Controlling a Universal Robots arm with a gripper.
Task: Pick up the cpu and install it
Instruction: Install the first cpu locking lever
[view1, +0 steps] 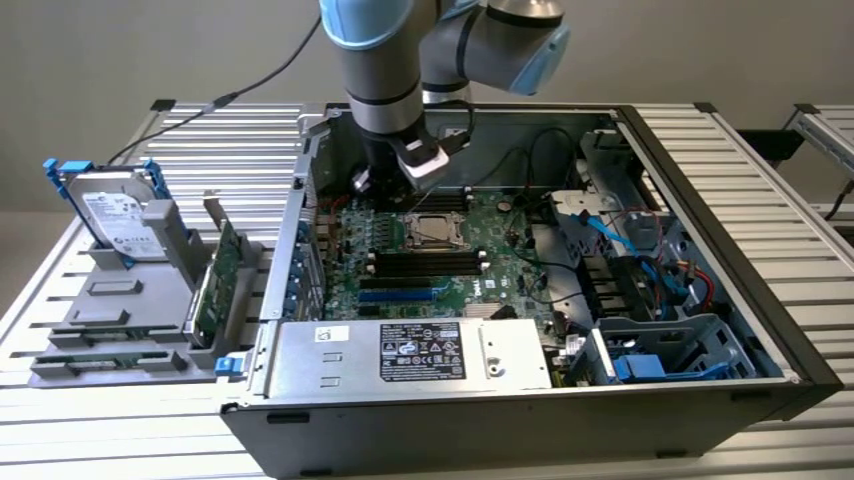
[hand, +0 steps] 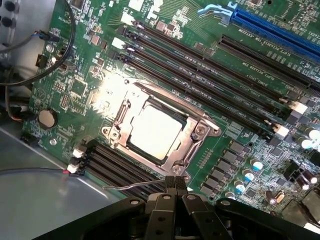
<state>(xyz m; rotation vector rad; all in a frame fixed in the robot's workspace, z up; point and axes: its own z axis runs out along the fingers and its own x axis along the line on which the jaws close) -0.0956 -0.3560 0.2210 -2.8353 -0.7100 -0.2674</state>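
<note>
The cpu (hand: 150, 131), a small square chip with a dull silver top, lies flat in its socket on the green motherboard (hand: 80, 85). A metal socket frame (hand: 197, 131) sits around its edges. In the exterior view the cpu (view1: 434, 231) is in the middle of the board inside the open computer case (view1: 747, 330). My gripper (hand: 176, 181) is shut, with its fingertips just beside the socket's corner. A thin wire socket lever (hand: 130, 186) runs up to the fingertips; I cannot tell whether it is pinched. From outside, the gripper (view1: 384, 195) hangs low over the board just to the left of the socket.
Black memory slots (hand: 200, 75) flank the socket. The case walls, the power supply (view1: 414, 352) in front and blue cables (view1: 627, 240) on the exterior view's right hem the board in. Outside, on the left, a grey rack holds a hard drive (view1: 118, 215) and green cards (view1: 214, 280).
</note>
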